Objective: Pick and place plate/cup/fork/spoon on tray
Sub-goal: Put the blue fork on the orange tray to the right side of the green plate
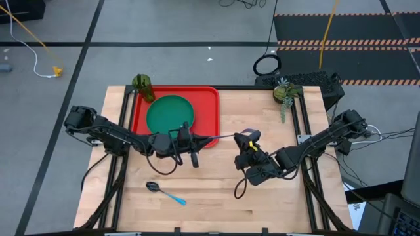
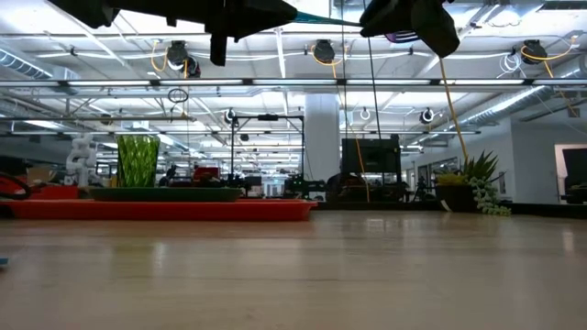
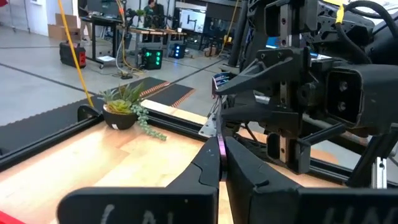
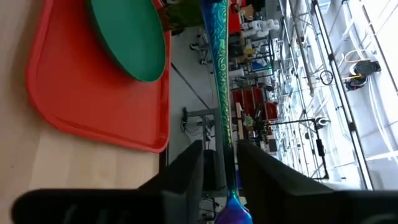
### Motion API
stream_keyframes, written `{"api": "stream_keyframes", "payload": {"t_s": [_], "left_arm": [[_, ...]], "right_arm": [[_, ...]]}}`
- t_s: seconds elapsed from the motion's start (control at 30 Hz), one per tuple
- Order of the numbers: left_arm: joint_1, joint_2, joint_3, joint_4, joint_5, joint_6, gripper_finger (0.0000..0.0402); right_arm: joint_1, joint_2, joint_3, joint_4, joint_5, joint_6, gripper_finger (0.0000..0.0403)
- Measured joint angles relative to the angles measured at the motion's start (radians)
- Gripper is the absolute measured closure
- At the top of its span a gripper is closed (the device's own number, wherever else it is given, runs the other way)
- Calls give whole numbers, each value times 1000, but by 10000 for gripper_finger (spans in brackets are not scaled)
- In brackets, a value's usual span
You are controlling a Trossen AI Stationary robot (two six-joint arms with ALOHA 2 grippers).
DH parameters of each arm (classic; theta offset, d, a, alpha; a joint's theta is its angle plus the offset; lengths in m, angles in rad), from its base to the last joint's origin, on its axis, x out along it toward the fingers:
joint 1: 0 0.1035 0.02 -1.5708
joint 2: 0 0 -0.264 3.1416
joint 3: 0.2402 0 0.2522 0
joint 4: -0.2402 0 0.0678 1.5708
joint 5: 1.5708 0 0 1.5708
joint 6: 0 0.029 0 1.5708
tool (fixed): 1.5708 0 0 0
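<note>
Counter (image 1: 262, 203): pale wooden butcher-block top with visible plank seams, framed by black metal rails.
Tray (image 1: 209, 108): glossy red plastic rectangle with rounded corners and a raised rim, lying at the back left of the counter.
Plate (image 1: 167, 113): round, flat, dark green, matte, resting inside the tray and filling much of its left part.
Cup (image 1: 142, 86): small translucent olive-green tumbler, standing upright at the tray's back left corner; whether it is on the rim or just off it cannot be told.
Fork (image 1: 220, 137): slim, with an iridescent blue-green stem and a purplish-blue end; held in the air at the tray's front right corner, reaching out past its right edge, long axis running left to right between the two arms.
Left gripper (image 1: 194, 139): over the tray's front edge, jaws pressed together on one end of the fork, as the left wrist view shows.
Right gripper (image 1: 246, 140): mid-counter, jaws around the fork's other end, close on either side; firm contact cannot be told.
Spoon (image 1: 165, 192): light blue handle, dark shiny oval bowl, lying flat on the front left of the counter, bowl toward the left, handle angled to the front right.
Potted plant (image 1: 285, 92): small green succulent in a dark pot at the back right corner.
Writing: none readable.
</note>
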Motion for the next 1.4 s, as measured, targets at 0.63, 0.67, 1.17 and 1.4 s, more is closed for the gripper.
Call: {"api": "stream_keyframes", "payload": {"t_s": [0.63,0.67,1.17,1.4], "left_arm": [[-6,-148,-38,-151,-60,83,394],[-6,-159,-47,-151,-64,86,394],[-25,-271,-242,206,-23,181,396],[-41,-233,-252,342,-15,234,395]], "right_arm": [[92,-100,0,-13,12,120,232],[97,-114,0,-14,12,149,232],[92,-246,-81,128,-274,349,232],[74,-254,-295,738,-305,130,232]]}}
